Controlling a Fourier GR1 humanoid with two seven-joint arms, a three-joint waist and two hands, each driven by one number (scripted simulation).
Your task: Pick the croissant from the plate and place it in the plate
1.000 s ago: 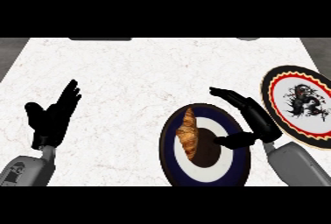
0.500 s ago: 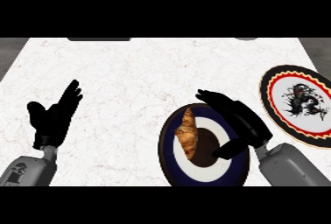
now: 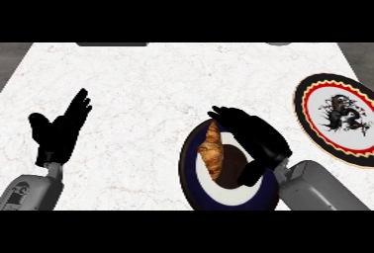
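Right robot hand point(image 3: 252, 141) hangs over the blue plate point(image 3: 201, 188), just right of the croissant point(image 3: 212, 153), fingers spread, holding nothing. Croissant lies lengthwise on the plate's left half. To grasp well: lower, bracket its middle between thumb and fingers, lift level. Patterned plate point(image 3: 303, 111) stands at far right; left robot hand point(image 3: 58, 131) rests open at the table's point(image 3: 161, 79) left.

light bright, even | counter point(image 3: 161, 79) uniformly pale | left hand point(image 3: 58, 133) flat black, unshaded | patterned plate point(image 3: 302, 106) stretched oval
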